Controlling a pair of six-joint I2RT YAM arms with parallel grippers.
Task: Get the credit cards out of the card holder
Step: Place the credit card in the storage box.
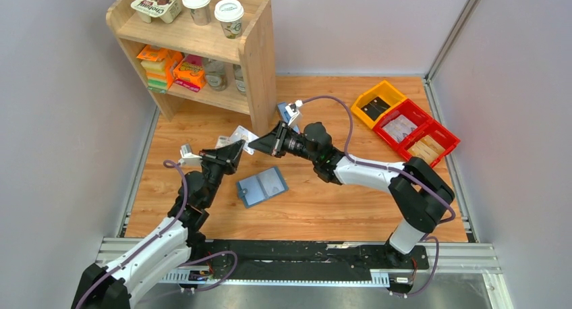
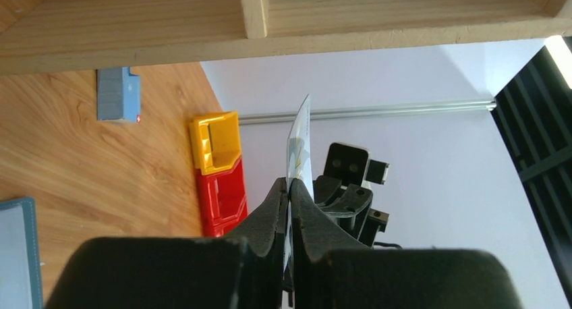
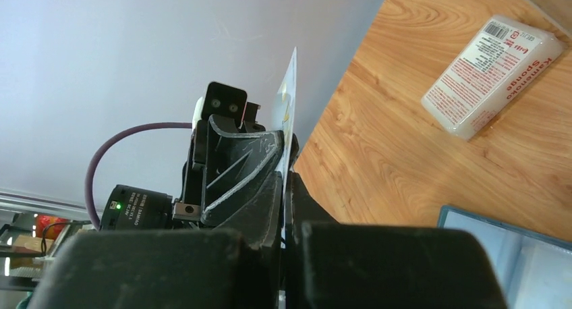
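Two sets of jaws, one card (image 1: pixel 241 135)! The left jaws are pressed tight on it, and the right jaws pinch the same card from the opposite side, so it hangs between them clear of the table (image 1: pixel 324 201). Just below the jaws, a little toward the arm bases, the holder (image 1: pixel 262 186) lies open and flat on the table with its pale pockets up, touching neither arm. Behind the jaws stands the shelf (image 1: pixel 260 59), with a blue box (image 1: pixel 283 111) at its foot. A sponge pack (image 3: pixel 492 73) lies on the table off to the side. Well beyond the right jaws sit the yellow bin (image 1: pixel 380 100) and the red bins (image 1: pixel 415 133).
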